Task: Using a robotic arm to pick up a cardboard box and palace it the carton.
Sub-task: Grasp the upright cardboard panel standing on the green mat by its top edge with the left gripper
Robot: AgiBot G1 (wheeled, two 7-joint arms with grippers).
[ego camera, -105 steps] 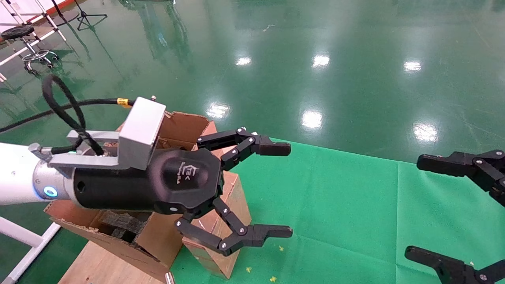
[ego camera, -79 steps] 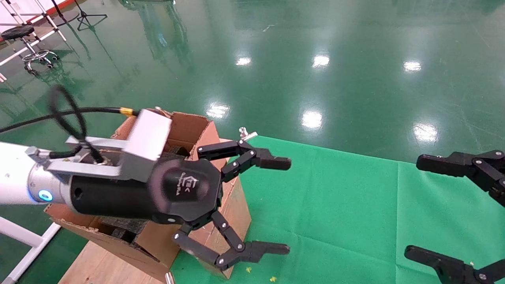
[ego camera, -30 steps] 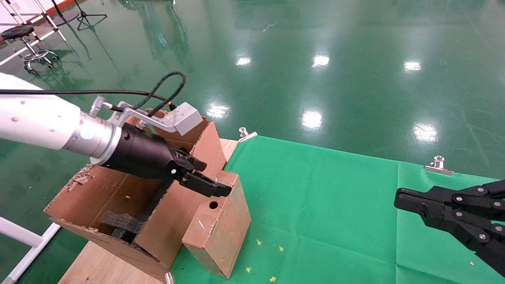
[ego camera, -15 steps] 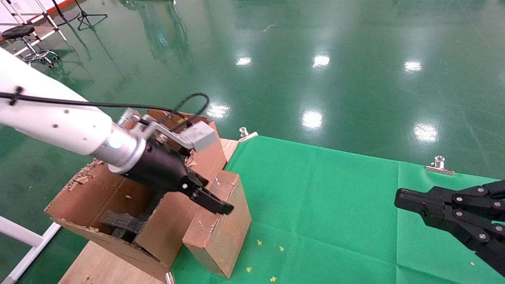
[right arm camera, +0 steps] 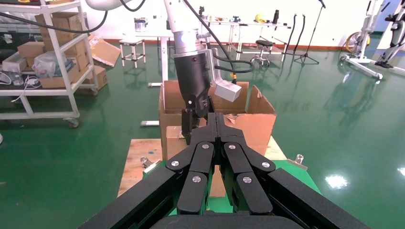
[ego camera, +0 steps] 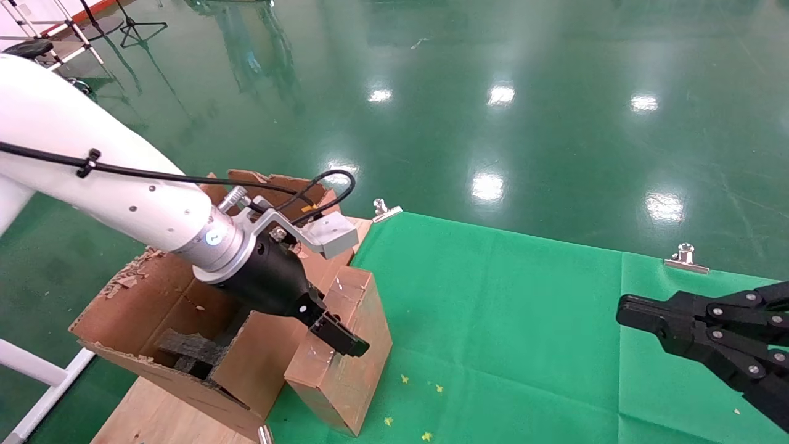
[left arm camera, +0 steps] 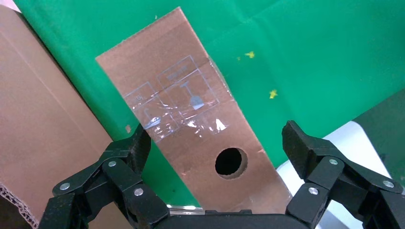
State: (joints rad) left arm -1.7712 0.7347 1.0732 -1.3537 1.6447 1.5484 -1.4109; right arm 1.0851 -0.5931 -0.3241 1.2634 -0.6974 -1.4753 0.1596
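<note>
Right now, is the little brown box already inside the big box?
No, it is outside. The cardboard box stands on the green cloth beside the carton, with the open left gripper around its top.

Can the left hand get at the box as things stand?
Probably yes. The left hand is open right over the box, one finger to each side of its top face, with nothing between them. The carton flap stands close beside the box and may crowd one finger.

we see the cardboard box [ego camera: 345, 354] standing on the cloth [ego camera: 524, 333], just clear of the carton [ego camera: 185, 308] on its left. foam pieces [ego camera: 188, 348] lie inside the carton, and two clips [ego camera: 383, 209] sit on the cloth's far edge.
</note>
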